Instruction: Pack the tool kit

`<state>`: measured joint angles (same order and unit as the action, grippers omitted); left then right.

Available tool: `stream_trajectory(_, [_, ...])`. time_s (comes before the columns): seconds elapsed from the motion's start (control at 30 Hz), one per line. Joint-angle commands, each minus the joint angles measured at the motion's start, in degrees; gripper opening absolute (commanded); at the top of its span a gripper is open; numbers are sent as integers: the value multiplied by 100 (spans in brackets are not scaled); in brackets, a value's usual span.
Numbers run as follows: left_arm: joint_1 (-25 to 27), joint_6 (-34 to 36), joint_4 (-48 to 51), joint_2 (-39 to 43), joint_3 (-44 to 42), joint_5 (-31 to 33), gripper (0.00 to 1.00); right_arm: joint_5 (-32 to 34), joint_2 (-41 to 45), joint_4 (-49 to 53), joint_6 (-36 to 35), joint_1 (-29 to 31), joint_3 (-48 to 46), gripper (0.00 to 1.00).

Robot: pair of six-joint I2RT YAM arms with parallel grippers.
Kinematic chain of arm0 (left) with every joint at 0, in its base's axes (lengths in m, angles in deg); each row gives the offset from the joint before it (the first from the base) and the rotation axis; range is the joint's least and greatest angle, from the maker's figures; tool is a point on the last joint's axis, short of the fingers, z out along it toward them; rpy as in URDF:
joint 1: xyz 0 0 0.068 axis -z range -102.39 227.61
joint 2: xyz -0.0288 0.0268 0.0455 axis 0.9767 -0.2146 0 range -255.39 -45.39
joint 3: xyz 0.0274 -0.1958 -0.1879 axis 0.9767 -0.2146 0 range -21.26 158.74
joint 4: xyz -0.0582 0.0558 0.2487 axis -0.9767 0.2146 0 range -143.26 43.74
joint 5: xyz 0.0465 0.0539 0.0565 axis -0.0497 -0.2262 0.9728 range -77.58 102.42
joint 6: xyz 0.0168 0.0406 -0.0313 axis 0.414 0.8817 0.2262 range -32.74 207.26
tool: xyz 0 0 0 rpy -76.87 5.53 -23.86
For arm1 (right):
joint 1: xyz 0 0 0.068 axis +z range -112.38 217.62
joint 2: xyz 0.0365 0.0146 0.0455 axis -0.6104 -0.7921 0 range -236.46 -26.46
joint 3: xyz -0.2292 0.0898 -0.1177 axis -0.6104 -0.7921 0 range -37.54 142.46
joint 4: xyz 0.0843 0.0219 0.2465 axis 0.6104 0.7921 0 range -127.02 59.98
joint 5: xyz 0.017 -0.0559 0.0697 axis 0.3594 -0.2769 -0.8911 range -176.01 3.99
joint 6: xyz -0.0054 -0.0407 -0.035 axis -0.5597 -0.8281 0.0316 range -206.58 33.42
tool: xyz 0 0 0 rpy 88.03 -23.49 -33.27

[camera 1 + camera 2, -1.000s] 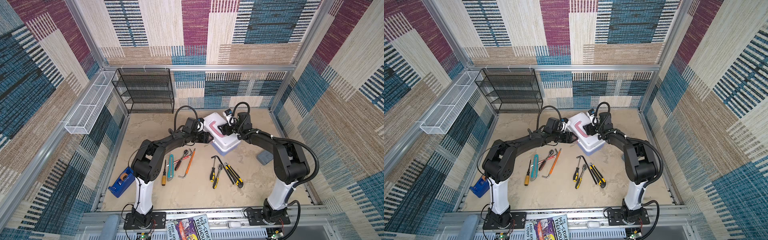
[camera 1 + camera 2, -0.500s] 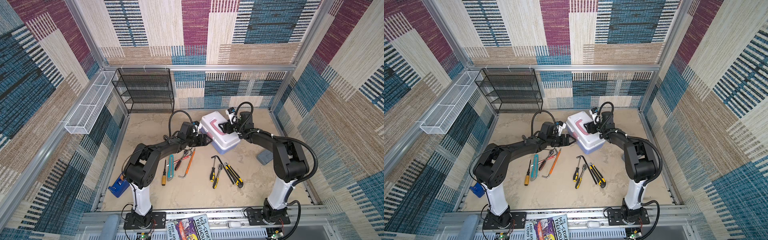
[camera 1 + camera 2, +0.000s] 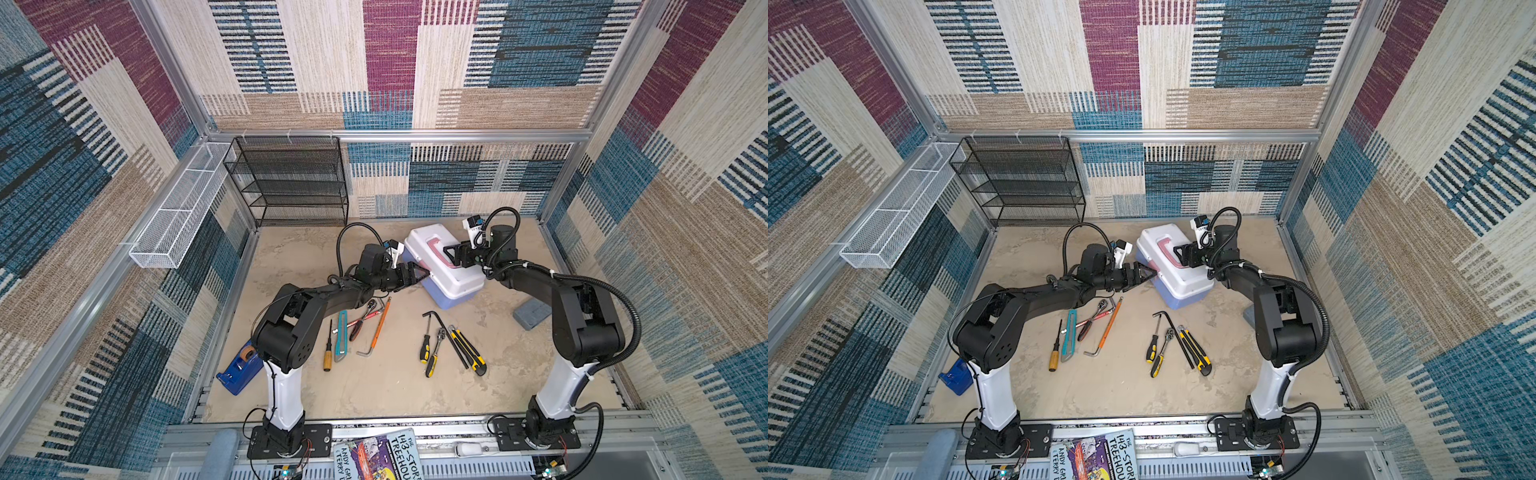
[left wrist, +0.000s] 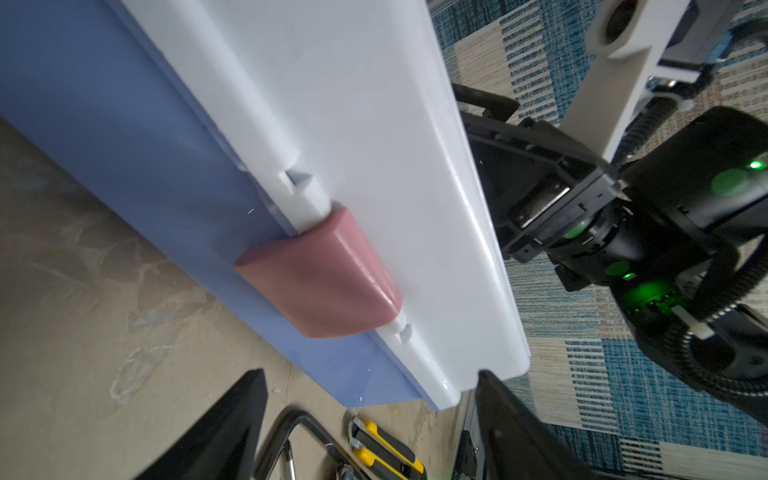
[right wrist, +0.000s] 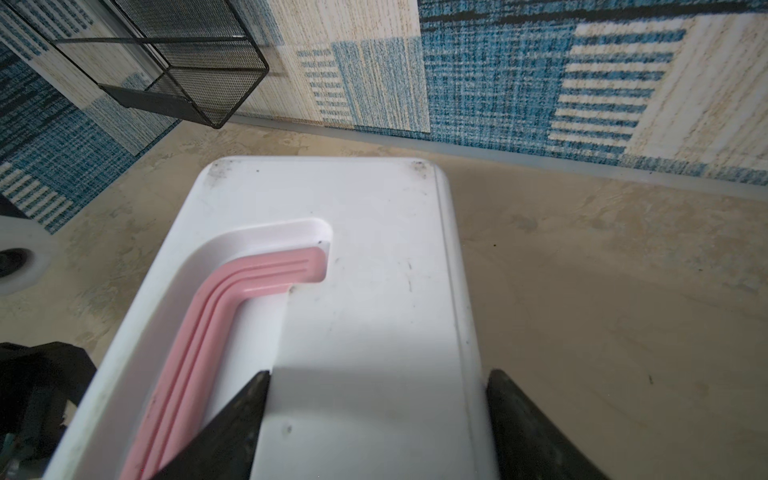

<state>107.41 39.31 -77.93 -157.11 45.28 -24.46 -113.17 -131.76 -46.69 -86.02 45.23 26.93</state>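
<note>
Against a second ago the left arm (image 3: 332, 297) has risen a little and drawn slightly back, while the toolbox (image 3: 444, 266), shut and standing far-centre on the bench (image 3: 374, 390), and the right arm (image 3: 536, 278) have not moved. The left claw (image 3: 420, 274) gapes empty just before the pink latch (image 4: 320, 274); the right claw (image 3: 451, 255) straddles the lid (image 5: 365, 257) beside the pink handle (image 5: 232, 299), and I cannot tell whether it pinches. The book (image 3: 380, 455) at the near edge reads "143-STOR… TREEHOU…" and "ANDY GRI…".

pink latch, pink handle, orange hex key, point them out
pink latch (image 4: 324, 274): left wrist view, middle of its face
pink handle (image 5: 208, 332): right wrist view, ribbed long arm
orange hex key (image 3: 379, 326): a top view, mid shaft
</note>
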Motion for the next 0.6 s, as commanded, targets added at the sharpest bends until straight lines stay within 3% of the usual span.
stream_trajectory(0.0, [7, -556, -731, 2, -134, -100, 83, -304, -127, 1246, 545, -10, -158, 74])
stream_trajectory(0.57, [-1, -1495, -2001, -420, -159, -86, 86, -711, -202, 866, 950, -111, -276, 73])
